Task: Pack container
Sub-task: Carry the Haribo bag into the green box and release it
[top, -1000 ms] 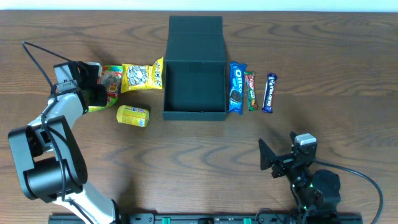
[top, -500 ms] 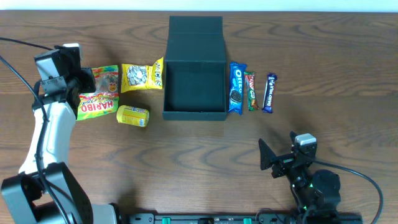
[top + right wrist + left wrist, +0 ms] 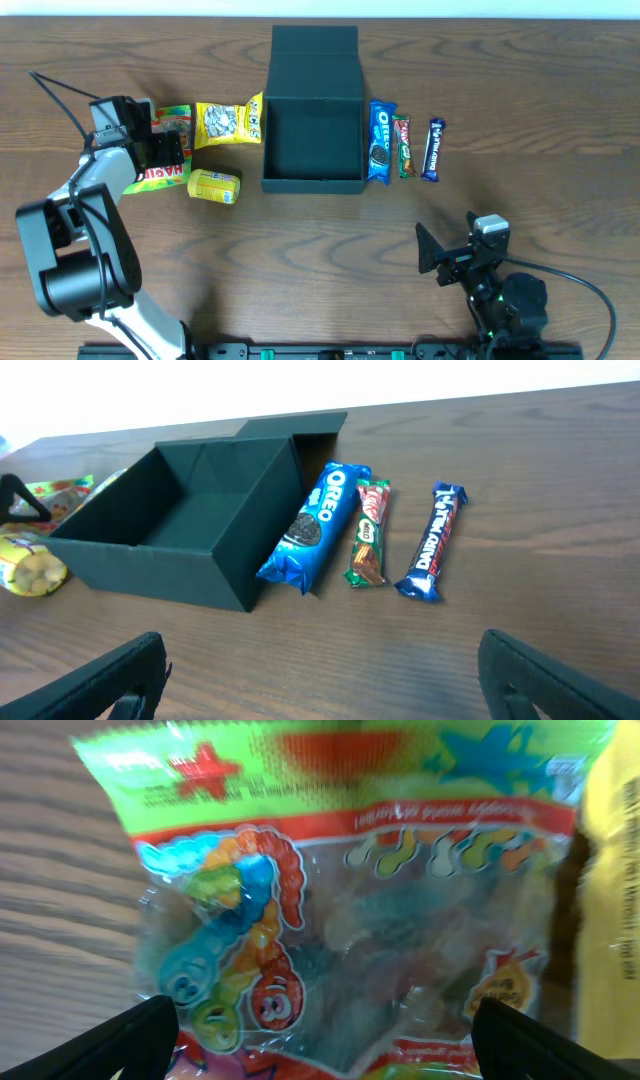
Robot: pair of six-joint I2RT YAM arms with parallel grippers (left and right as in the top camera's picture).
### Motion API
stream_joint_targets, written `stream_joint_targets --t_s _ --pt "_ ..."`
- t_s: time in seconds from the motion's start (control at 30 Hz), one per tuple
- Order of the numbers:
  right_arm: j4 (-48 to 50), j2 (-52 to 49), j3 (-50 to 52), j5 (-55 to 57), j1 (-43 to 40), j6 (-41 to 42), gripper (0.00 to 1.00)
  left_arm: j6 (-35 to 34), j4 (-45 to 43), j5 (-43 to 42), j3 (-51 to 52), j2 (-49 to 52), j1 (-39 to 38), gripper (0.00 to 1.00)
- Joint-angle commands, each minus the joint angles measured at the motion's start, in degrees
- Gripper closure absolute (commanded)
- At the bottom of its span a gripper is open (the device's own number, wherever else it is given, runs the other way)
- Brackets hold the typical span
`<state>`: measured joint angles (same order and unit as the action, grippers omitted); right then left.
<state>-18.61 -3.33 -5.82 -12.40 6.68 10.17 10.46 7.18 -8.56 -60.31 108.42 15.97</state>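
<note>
The container [image 3: 313,135] is a dark green open box, its lid flap folded back behind it; it also shows in the right wrist view as the container [image 3: 180,520]. My left gripper [image 3: 160,152] is low over a clear gummy bag [image 3: 175,118] to the left of the box. In the left wrist view this gummy bag [image 3: 330,920] fills the frame, and the left gripper [image 3: 325,1040] stands open with one finger at each side of the bag. My right gripper [image 3: 428,252] is open over bare table near the front edge, and nothing lies between the fingers of the right gripper [image 3: 330,680].
A yellow seed bag [image 3: 228,122] and a small yellow packet [image 3: 214,185] lie left of the box. To the right of the box lie, side by side, an Oreo pack [image 3: 380,140], a green and red bar [image 3: 403,146] and a blue bar [image 3: 432,149].
The left arm swung out to the left and came back over the gummy bag. Its jaws went from shut to open. The right arm has not moved.
</note>
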Motion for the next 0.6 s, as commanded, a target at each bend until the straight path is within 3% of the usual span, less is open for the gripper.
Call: stream_joint_targets --t_s 0.0,0.13,0.2,0.27,0.33,0.47,0.57 --pt "-0.3 0.0 0.0 0.2 0.5 -0.4 0.01 -0.2 0.0 0.2 -0.9 2.5 0.1 0.05" --pt "-0.3 0.0 0.0 0.1 0.5 -0.4 0.01 -0.2 0.0 0.2 -0.9 5.8 0.1 0.02" --pt "-0.3 0.0 0.0 0.1 0.5 -0.4 0.01 -0.4 0.0 0.2 -0.9 7.4 0.1 0.30" --pt "-0.3 0.0 0.0 0.1 0.5 -0.4 0.01 -0.5 0.4 0.2 -0.9 8.0 0.1 0.52" --pt "-0.3 0.0 0.0 0.2 0.5 -0.4 0.01 -0.5 0.7 0.2 -0.9 8.0 0.1 0.63" --pt "-0.3 0.0 0.0 0.1 0.5 -0.4 0.01 -1.1 1.1 0.1 -1.4 8.0 0.1 0.76" --pt "-0.3 0.0 0.0 0.1 0.5 -0.4 0.01 -3.0 4.9 -0.1 -4.8 7.6 0.1 0.94"
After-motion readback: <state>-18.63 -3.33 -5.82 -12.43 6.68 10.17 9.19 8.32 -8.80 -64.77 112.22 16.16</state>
